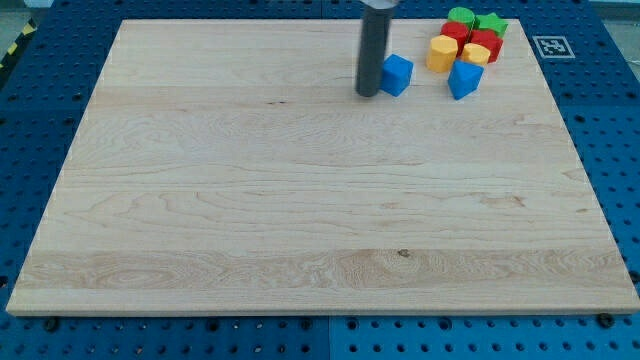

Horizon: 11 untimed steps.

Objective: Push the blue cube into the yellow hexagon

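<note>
The blue cube (397,74) sits on the wooden board near the view's top, right of centre. My tip (367,94) is at the cube's left side, touching or nearly touching it. The yellow hexagon (442,54) stands to the cube's right with a small gap between them. The rod rises from the tip out of the view's top.
A cluster sits at the view's top right: a blue block (464,79), a red block (484,45), a small yellow block (477,53), another red block (455,33), a green cylinder (461,16) and a green star (491,23). The board's right edge (575,150) is well off to the right of my tip, past the cluster.
</note>
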Available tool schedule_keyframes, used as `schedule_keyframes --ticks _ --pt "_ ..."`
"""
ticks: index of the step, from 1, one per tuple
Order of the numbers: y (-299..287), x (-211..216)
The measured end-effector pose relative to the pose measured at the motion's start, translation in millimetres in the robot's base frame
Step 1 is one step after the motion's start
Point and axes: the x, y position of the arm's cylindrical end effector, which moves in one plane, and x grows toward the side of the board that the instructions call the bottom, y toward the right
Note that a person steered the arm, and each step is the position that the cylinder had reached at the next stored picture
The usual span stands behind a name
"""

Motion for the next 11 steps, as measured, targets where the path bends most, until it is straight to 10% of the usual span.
schedule_keyframes --ticks 11 --pt "49 -1"
